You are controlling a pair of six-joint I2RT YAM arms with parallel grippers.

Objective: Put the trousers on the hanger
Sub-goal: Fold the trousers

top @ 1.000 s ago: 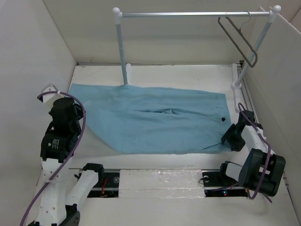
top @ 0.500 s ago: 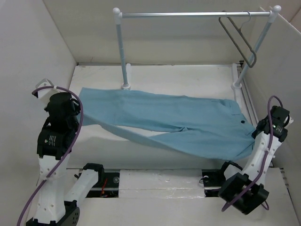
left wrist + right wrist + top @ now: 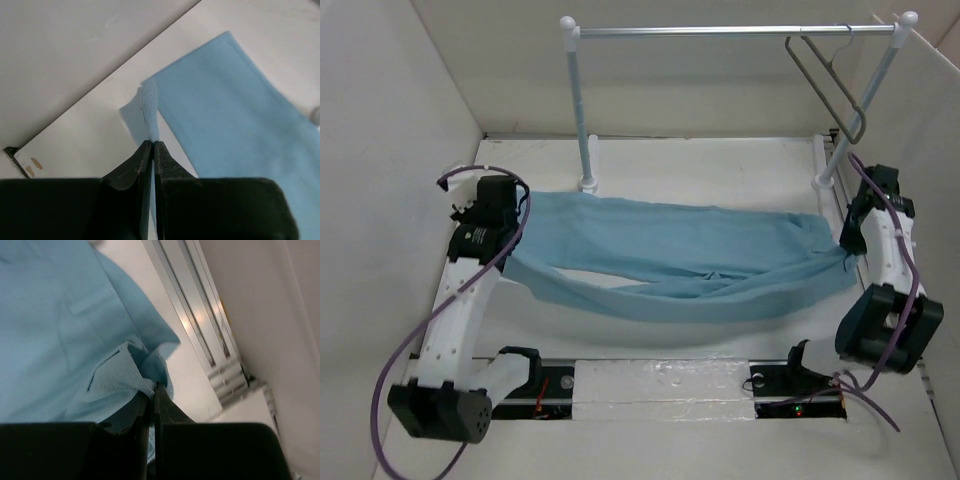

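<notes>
The light blue trousers point(image 3: 690, 260) lie on the table with the front leg stretched between my two grippers above it, sagging in the middle, legs to the left and waist to the right. My left gripper point(image 3: 510, 228) is shut on the leg hem, seen pinched in the left wrist view point(image 3: 150, 120). My right gripper point(image 3: 844, 245) is shut on the waistband, seen bunched in the right wrist view point(image 3: 125, 375). The dark grey hanger point(image 3: 828, 80) hangs by its hook from the right end of the rail, above and behind my right gripper.
The white rail point(image 3: 720, 30) spans two ball-topped posts, one at back centre-left point(image 3: 578, 110) and one at the right point(image 3: 865, 100). White walls close in on the left, back and right. A metal track point(image 3: 660, 380) runs along the near edge.
The right arm has lifted and the left has lowered, and both have moved back with the front leg. The front leg went from being lifted only at the left to hanging between the grippers, folding toward the back leg on the table. The right gripper moved toward the right post.
</notes>
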